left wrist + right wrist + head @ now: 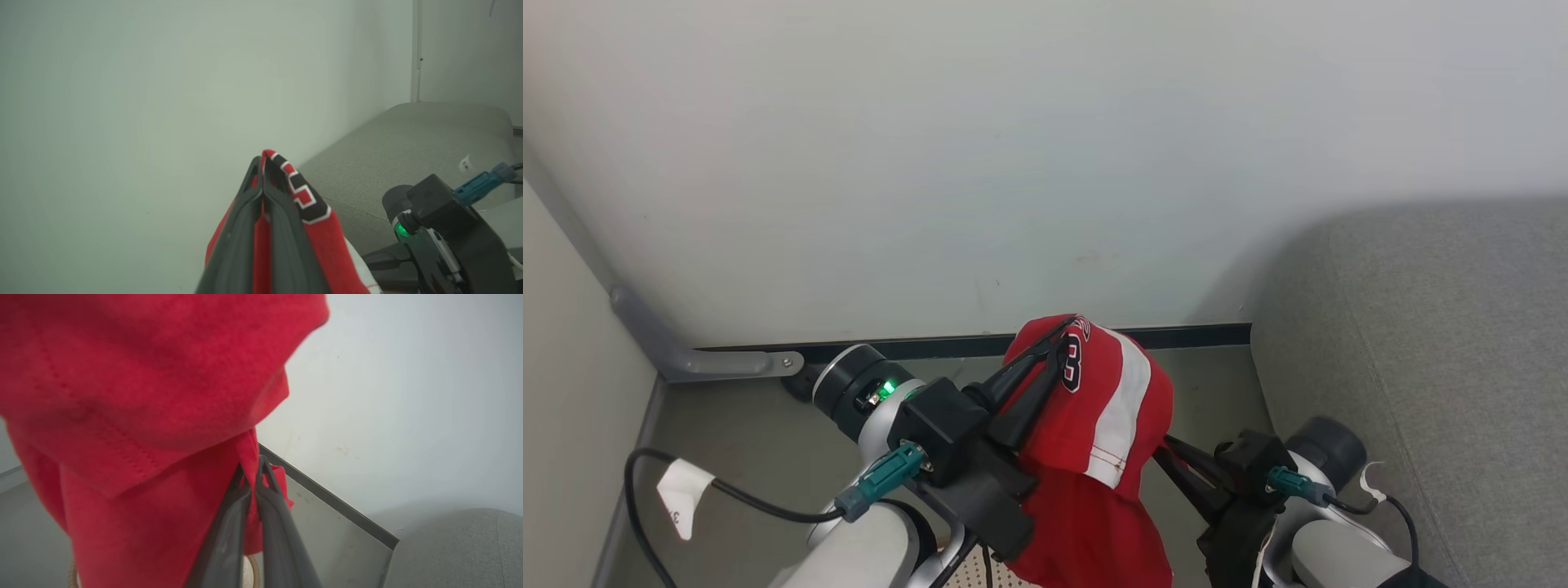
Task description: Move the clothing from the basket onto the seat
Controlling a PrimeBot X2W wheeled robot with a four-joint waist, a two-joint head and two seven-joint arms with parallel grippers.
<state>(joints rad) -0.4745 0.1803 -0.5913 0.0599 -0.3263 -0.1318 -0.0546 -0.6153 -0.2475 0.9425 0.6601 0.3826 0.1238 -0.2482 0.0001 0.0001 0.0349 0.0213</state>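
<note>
on the left, our left gripper [1063,339] pinches tight on the top fold of the clothing [1111,408]. the clothing hangs in the air between our two arms, over the basket [254,568] and to the left of the seat [1421,343]. we judge it light, soft and limp, likely to sag and swing, so a bunched fold or a hem is the surest hold. it is a red jersey with a white side stripe and dark, white-edged numerals. on the right, our right gripper [255,471] has its fingers closed on a lower red fold.
</note>
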